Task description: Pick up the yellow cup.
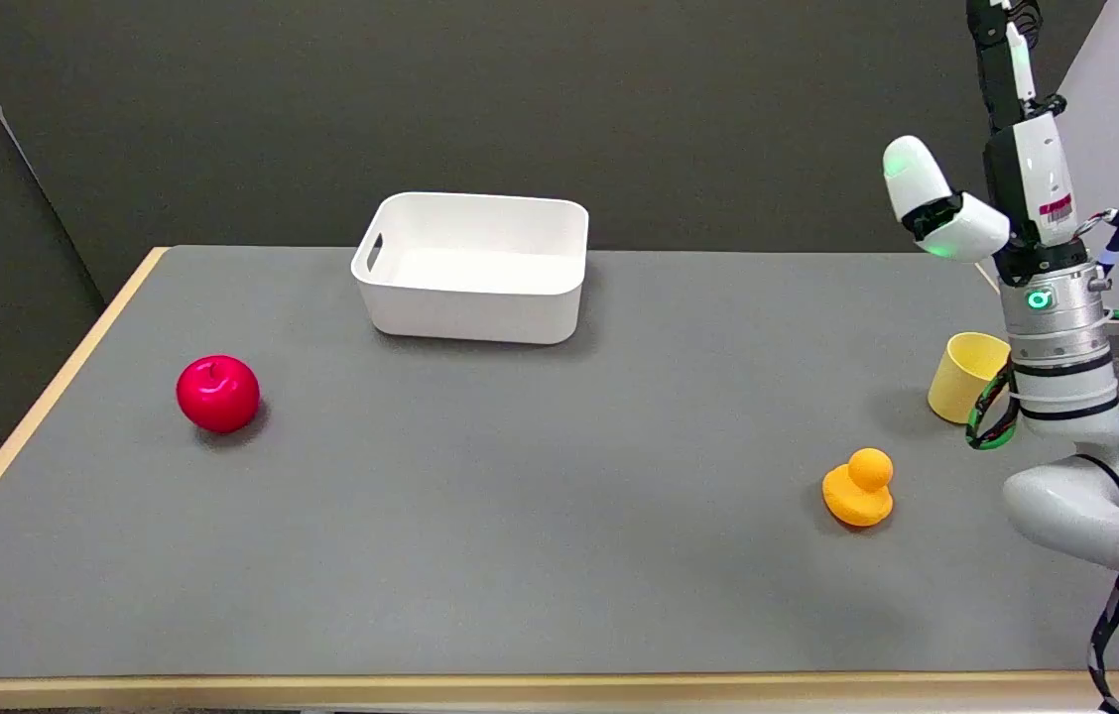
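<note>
Four loose things share the gray table (520, 516), and one white arm (1085, 496) comes in from the five o'clock corner. Its elbow bends low over the near right edge, then the forearm rises almost straight up through a silver wrist ring with a small green light. Black and green cables loop beside it. At the top, the right hand (991, 169) points upward, raised well above the table. Its thumb juts out toward nine o'clock, apart from the other fingers, which run up out of the picture; it holds nothing and looks spread, though the fingertips are cut off from view.

Nearest, at about four o'clock from the table's middle, sits an orange toy duck (859, 487), smooth and rounded, with a ball-shaped head. Just beyond it, toward three o'clock, the yellow cup (964, 375) stands on the table with its open mouth tilted slightly up and right; the forearm hides its right side. The hand is well above it, not touching.

Across at nine o'clock lies a glossy red apple (218, 393) with a dimpled top. Farther back, near twelve o'clock, a white plastic bin (472, 270) with rounded corners and a handle slot rests close to the far edge.

A matte tabletop, trimmed in pale wood, stands before dark gray walls.
</note>
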